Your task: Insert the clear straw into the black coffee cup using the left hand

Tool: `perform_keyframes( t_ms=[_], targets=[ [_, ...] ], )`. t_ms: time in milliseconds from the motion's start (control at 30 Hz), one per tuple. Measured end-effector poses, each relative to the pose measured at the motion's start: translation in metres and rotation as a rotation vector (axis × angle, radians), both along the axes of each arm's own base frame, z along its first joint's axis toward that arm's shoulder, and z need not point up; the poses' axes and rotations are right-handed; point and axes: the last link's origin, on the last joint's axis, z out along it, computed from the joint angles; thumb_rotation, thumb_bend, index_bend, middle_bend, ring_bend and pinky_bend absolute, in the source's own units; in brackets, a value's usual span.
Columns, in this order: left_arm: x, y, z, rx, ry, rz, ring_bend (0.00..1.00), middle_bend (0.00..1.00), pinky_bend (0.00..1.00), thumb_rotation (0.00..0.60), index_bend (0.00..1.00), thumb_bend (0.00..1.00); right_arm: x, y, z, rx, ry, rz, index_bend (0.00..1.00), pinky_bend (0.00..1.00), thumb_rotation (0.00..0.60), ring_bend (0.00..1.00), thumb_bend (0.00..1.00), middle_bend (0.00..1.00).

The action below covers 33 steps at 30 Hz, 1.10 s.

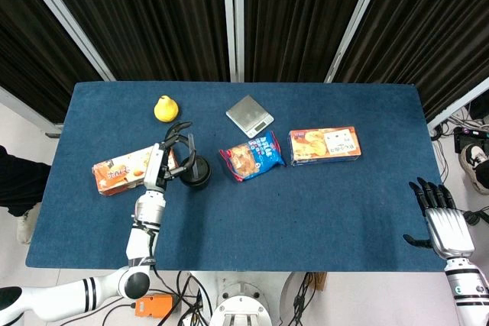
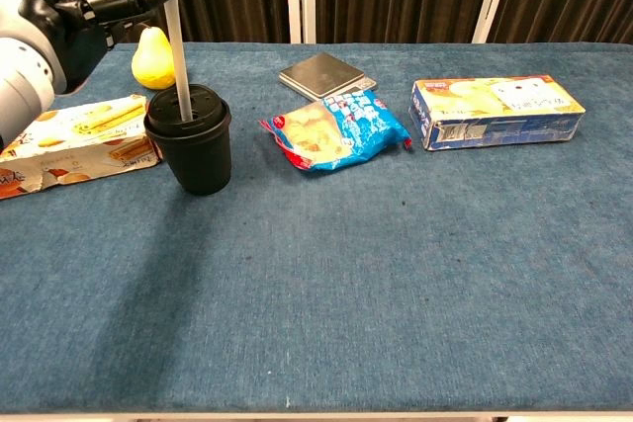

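Observation:
The black coffee cup (image 2: 190,143) with its lid stands upright at the table's left, and also shows in the head view (image 1: 198,174). A clear straw (image 2: 176,42) stands nearly upright, its lower end on the middle of the lid; I cannot tell how deep it goes in. My left hand (image 2: 87,4) holds the straw from the left, above the cup, with its fingers curled around it. In the head view the left hand (image 1: 171,156) sits just left of the cup. My right hand (image 1: 439,217) rests open at the near right table edge, far from the cup.
A yellow pear (image 2: 156,59) lies behind the cup, with a flat snack box (image 2: 69,141) to its left. A silver scale (image 2: 321,74), a blue snack bag (image 2: 341,129) and a long biscuit box (image 2: 495,111) lie to the right on the blue table (image 2: 376,284).

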Motion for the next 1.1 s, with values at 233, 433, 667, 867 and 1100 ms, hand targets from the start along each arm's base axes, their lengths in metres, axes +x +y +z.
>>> perform_keyframes(
  t_ms=[233,433,667,867,1100],
  targets=[
    [-0.005,-0.010,-0.012,0.018,0.046,-0.024,0.00,0.18,0.00,0.600,0.56,0.38,0.000,-0.001,0.000,-0.003,-0.005,0.000,0.00,0.00,0.600,0.00,0.11,0.00],
    [-0.009,-0.019,-0.025,0.006,0.084,-0.036,0.00,0.16,0.00,0.600,0.48,0.37,-0.001,-0.001,0.000,-0.004,-0.009,-0.002,0.00,0.00,0.600,0.00,0.11,0.00],
    [-0.010,-0.023,-0.029,0.019,0.122,-0.052,0.00,0.15,0.00,0.600,0.30,0.35,-0.001,-0.002,0.002,-0.009,-0.012,-0.001,0.00,0.00,0.600,0.00,0.11,0.00],
    [-0.010,-0.023,-0.024,0.029,0.139,-0.068,0.00,0.12,0.00,0.600,0.16,0.34,-0.001,-0.002,0.003,-0.014,-0.013,0.001,0.00,0.00,0.600,0.00,0.11,0.00],
    [-0.028,-0.022,0.004,0.076,0.204,-0.074,0.00,0.11,0.00,0.600,0.15,0.32,-0.001,-0.002,0.012,-0.036,-0.014,0.007,0.00,0.00,0.600,0.00,0.11,0.00]
  ],
)
